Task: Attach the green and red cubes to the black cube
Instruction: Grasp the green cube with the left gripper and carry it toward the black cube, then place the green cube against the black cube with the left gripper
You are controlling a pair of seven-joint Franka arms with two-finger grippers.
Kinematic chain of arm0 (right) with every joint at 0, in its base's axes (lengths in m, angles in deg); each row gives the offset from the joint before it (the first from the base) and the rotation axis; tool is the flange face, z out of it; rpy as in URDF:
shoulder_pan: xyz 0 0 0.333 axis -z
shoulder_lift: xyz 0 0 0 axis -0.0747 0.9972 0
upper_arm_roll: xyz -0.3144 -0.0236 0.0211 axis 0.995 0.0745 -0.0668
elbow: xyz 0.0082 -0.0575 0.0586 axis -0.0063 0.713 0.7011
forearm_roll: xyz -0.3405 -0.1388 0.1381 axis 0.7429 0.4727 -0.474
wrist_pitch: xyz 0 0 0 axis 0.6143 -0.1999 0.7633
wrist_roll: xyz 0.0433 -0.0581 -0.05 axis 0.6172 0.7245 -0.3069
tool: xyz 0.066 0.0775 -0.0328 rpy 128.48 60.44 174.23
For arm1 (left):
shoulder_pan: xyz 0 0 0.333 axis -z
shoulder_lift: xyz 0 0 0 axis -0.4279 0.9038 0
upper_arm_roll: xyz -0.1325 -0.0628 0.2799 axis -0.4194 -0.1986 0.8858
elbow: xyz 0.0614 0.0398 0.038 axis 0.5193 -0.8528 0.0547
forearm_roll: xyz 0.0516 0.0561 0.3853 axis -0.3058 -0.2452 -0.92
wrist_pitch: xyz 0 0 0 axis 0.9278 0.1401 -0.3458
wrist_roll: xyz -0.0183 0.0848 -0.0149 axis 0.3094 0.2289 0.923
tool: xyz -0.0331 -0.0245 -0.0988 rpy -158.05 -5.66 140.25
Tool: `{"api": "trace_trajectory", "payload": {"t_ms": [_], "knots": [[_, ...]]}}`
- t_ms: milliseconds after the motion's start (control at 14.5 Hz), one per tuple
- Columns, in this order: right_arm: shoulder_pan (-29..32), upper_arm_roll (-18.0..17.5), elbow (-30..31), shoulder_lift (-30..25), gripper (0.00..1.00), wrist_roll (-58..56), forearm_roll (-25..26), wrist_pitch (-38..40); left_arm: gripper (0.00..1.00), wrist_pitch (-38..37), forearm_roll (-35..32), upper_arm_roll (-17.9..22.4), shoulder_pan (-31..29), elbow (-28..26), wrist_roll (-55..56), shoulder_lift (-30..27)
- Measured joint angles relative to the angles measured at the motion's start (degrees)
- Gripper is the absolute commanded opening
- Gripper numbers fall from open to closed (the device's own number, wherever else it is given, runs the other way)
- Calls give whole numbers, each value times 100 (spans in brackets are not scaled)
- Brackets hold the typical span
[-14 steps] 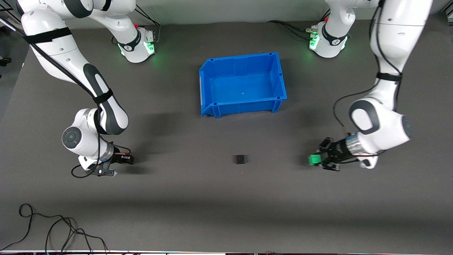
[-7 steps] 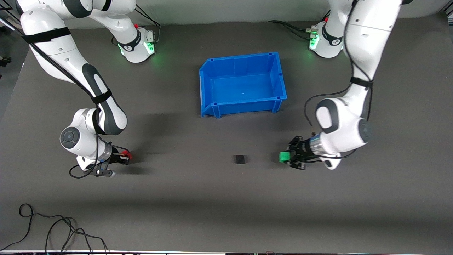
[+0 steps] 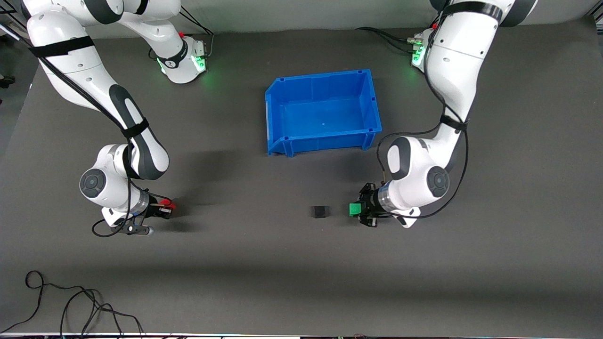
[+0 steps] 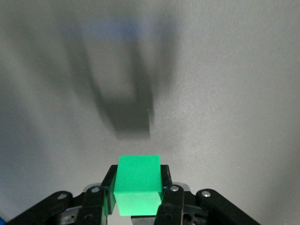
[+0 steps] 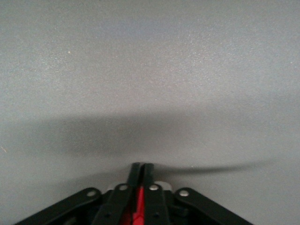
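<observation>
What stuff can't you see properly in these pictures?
- Red cube: front view shows only a corner past the right tool; the right wrist view shows just a red sliver between shut fingers.
- Green cube: its sides are covered by the left tool's fingers in the left wrist view.
- Black cube: tiny in the front view; absent from both wrist views.
- Both arms' upper parts: cut off by the front view's top edge.

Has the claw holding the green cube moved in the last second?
Yes. The left claw, shut on the green cube, has travelled from the left arm's end of the table toward the black cube, which has stayed put.
</observation>
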Motion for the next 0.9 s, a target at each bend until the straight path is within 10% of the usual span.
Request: {"api": "trace_trajectory", "payload": {"t_ms": [897], "knots": [[-24,-42,-44,-102,100,-2129,-1,4,31,508,4,-29,354,593,489,647]]}}
